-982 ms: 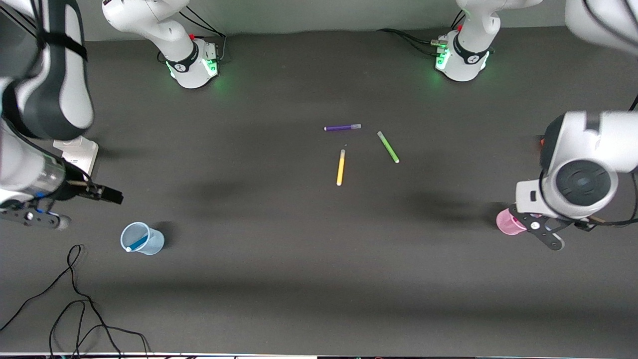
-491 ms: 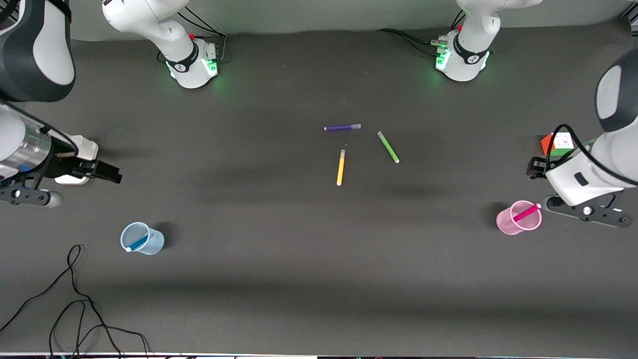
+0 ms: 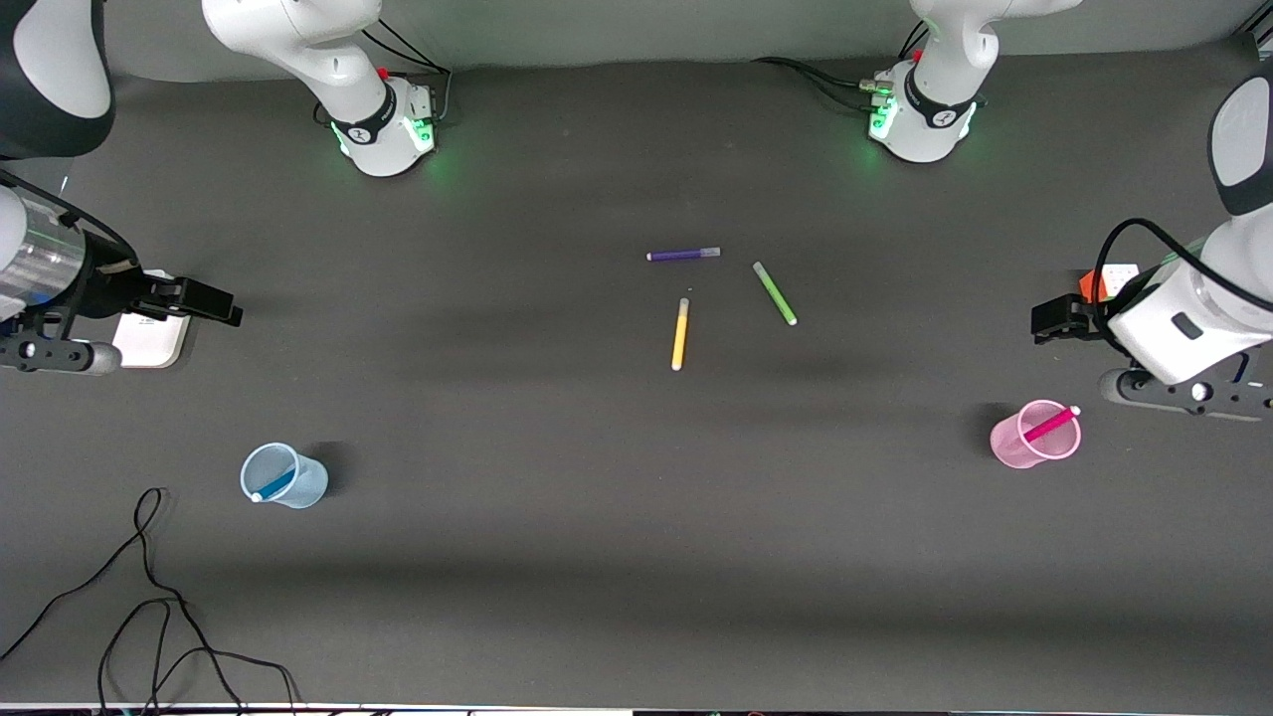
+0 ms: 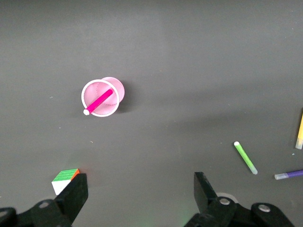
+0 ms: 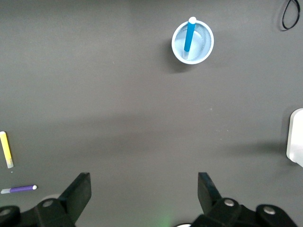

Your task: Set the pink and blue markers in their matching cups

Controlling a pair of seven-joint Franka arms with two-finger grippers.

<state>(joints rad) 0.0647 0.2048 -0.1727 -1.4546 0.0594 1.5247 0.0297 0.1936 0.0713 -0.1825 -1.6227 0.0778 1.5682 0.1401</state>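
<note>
The pale pink cup [image 3: 1012, 447] stands at the left arm's end of the table with the pink marker [image 3: 1049, 424] leaning in it. Both show in the left wrist view, cup [image 4: 115, 88] and marker [image 4: 100, 100]. The pale blue cup [image 3: 306, 485] stands at the right arm's end with the blue marker [image 3: 275, 484] in it. Both show in the right wrist view, cup [image 5: 207, 45] and marker [image 5: 189, 35]. My left gripper [image 3: 1046, 323] [image 4: 140, 184] is open and empty, up over bare table beside the pink cup. My right gripper [image 3: 221, 304] [image 5: 144, 184] is open and empty over bare table.
A purple marker [image 3: 683, 255], a green marker [image 3: 775, 293] and a yellow marker [image 3: 680, 334] lie mid-table. A colour cube [image 3: 1109, 283] sits under the left arm. A white box [image 3: 149, 340] sits under the right arm. Black cables [image 3: 149, 597] lie near the front edge.
Both arms have drawn back from the cups toward their bases. The left arm no longer covers the pink cup, which now shows with the pink marker in it.
</note>
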